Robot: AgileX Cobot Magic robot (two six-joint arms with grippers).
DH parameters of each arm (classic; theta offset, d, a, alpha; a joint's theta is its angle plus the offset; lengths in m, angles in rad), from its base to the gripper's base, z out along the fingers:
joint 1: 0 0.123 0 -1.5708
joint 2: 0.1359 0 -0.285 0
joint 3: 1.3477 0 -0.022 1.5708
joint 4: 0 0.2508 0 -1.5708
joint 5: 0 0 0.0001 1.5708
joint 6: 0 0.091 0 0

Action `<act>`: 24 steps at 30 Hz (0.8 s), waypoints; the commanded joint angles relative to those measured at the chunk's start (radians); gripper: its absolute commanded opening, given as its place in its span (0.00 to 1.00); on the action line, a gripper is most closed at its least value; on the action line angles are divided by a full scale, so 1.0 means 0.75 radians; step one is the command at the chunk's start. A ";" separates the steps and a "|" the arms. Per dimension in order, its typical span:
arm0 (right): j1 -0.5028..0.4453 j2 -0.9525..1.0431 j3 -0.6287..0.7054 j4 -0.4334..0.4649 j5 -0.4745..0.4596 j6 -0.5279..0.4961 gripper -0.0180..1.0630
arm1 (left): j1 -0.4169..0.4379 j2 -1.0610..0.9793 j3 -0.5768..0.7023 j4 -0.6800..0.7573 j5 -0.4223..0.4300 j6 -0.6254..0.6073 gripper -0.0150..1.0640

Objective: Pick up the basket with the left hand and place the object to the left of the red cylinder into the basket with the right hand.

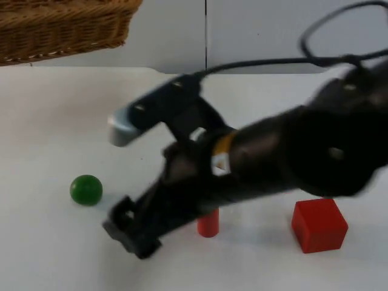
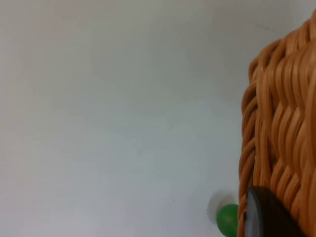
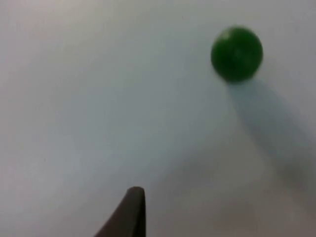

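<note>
Mid-task view. The basket [image 1: 60,27] is already raised off the white table [image 1: 48,121], so the first half of the task looks done; the left gripper's fingertip [image 2: 264,215] lies against the woven wall [image 2: 281,123], apparently pinching it, though the opposing finger is hidden and the grip cannot be confirmed.

The right gripper [image 1: 130,233] hangs low over the table, short of its target. The green ball [image 1: 86,190], the object left of the red cylinder [image 1: 208,223], rests on the table ahead of the fingers and slightly to one side, apart from them. Whether these fingers are spread or pressed together cannot be told; nothing lies between them.

Remaining, by judgement: reach the ball, grasp it, carry it to the basket, release. The red cube [image 1: 319,224] stands well behind the fingers, not involved.
</note>
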 commanded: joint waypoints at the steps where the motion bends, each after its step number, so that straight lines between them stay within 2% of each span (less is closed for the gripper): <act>1: 0.005 0.071 -0.101 -0.004 0.044 -0.046 0.93 | 0.023 -0.025 -0.003 -0.049 0.005 0.003 0.01; 3: 0.005 0.182 -0.287 -0.004 0.121 -0.099 0.93 | 0.051 -0.025 -0.003 -0.049 0.005 0.003 0.01; 4: 0.005 0.182 -0.287 -0.004 0.121 -0.099 0.93 | 0.051 -0.025 -0.003 -0.049 0.005 0.003 0.01; 8: 0.005 0.341 -0.517 -0.022 0.205 -0.104 0.93 | 0.070 -0.025 -0.003 -0.040 0.005 0.003 0.01; 19: 0.002 0.627 -0.887 -0.077 0.252 -0.140 0.93 | 0.070 -0.025 -0.003 -0.047 0.005 0.003 0.01; 24: -0.001 0.742 -0.988 -0.077 0.298 -0.140 0.93 | 0.070 -0.025 -0.003 -0.047 0.005 0.003 0.01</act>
